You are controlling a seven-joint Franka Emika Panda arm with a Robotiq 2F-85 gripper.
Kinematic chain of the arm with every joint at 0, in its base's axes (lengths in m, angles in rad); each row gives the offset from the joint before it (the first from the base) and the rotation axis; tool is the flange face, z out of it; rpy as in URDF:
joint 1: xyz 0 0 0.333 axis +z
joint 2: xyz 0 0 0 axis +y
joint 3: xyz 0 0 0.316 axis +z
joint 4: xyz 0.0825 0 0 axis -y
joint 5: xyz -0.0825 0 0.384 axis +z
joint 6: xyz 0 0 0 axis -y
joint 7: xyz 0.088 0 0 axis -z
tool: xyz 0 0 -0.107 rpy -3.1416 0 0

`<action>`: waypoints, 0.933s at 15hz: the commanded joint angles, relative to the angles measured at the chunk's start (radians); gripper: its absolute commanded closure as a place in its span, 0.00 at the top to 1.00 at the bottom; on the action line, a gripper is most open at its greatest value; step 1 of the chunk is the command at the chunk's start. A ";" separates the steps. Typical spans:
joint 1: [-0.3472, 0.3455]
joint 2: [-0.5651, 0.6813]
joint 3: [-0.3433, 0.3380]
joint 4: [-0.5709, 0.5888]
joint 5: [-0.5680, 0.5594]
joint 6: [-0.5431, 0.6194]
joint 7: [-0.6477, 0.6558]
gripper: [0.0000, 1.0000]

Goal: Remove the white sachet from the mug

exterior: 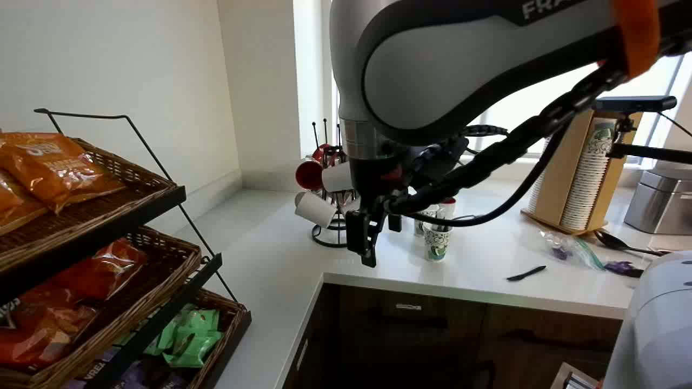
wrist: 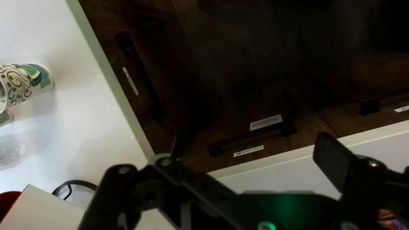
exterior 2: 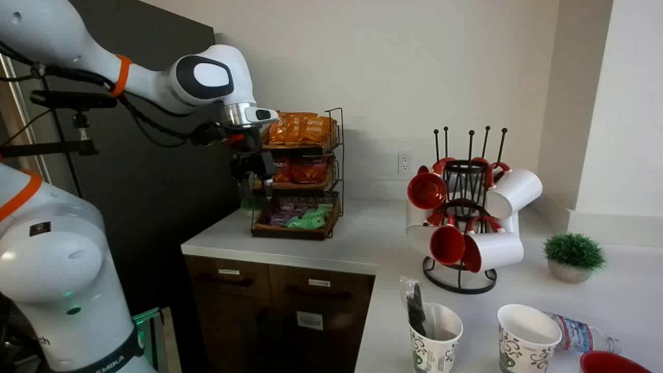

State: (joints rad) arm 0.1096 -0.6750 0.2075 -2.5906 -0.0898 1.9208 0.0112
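One narrow, crinkled sachet (exterior 2: 409,287), glossy and see-through to whitish, stands tilted in a patterned cup (exterior 2: 432,355), its top above the rim; a long dark piece (exterior 2: 416,313) shows with it, whether inside the wrapping I cannot tell. The cup looks like paper, white and tapered, with curling print and a green mark. A matching cup (exterior 2: 523,355) stands beside it, and a clear bottle (exterior 2: 576,334) lies behind that one. A black wire rack (exterior 2: 459,291) carries smooth white mugs (exterior 2: 497,251) with red insides. Well apart from the cups, the gripper (wrist: 254,143) has its fingers spread. Woven baskets (exterior: 167,246) contain shiny snack bags (exterior: 59,167).
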 commanded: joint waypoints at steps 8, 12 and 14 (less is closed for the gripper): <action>0.018 0.003 -0.016 0.002 -0.011 -0.003 0.010 1.00; -0.004 -0.064 -0.109 -0.058 -0.052 0.047 -0.089 1.00; -0.026 -0.100 -0.188 -0.084 -0.114 0.078 -0.199 1.00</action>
State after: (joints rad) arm 0.1059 -0.6919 0.1169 -2.6045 -0.1372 1.9394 -0.0520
